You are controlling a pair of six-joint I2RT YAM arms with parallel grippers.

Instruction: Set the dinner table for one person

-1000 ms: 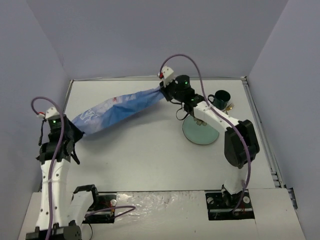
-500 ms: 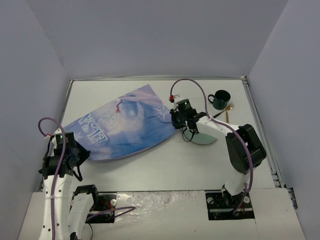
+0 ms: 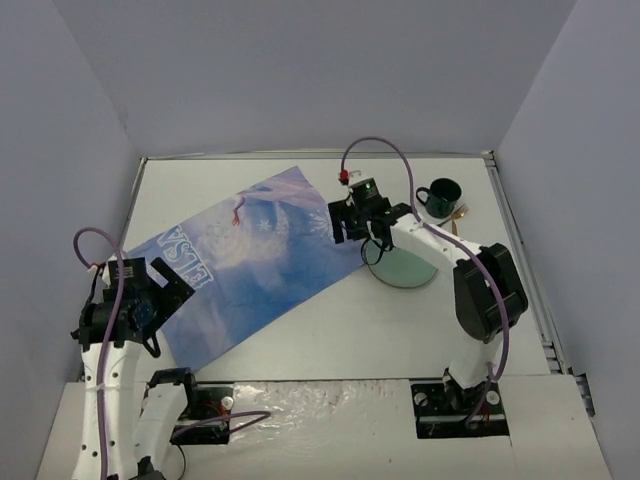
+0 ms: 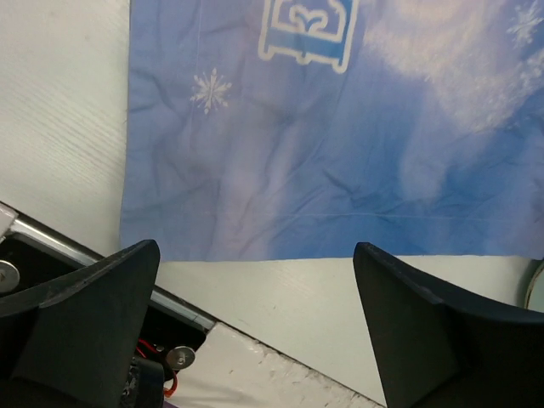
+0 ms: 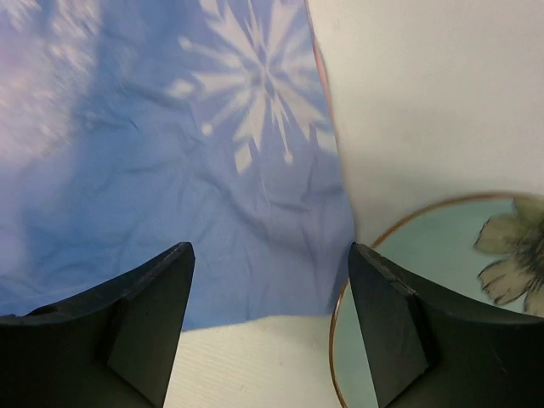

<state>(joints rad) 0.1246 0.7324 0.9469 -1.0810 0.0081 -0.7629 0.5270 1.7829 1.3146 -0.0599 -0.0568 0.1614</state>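
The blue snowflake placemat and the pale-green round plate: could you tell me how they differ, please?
The blue snowflake-printed placemat is a large rectangle; the round pale-green plate is far smaller. The placemat looks soft and creased; the plate rigid and smooth. The placemat bears white snowflakes and lettering; the plate a flower and thin brown rim. Both lie flat on the white dinner table.

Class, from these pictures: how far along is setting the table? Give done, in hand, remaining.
Done: the placemat lies spread flat on the dinner table. In hand: nothing, left gripper and right gripper both open. Remaining: plate and mug sit off the mat.
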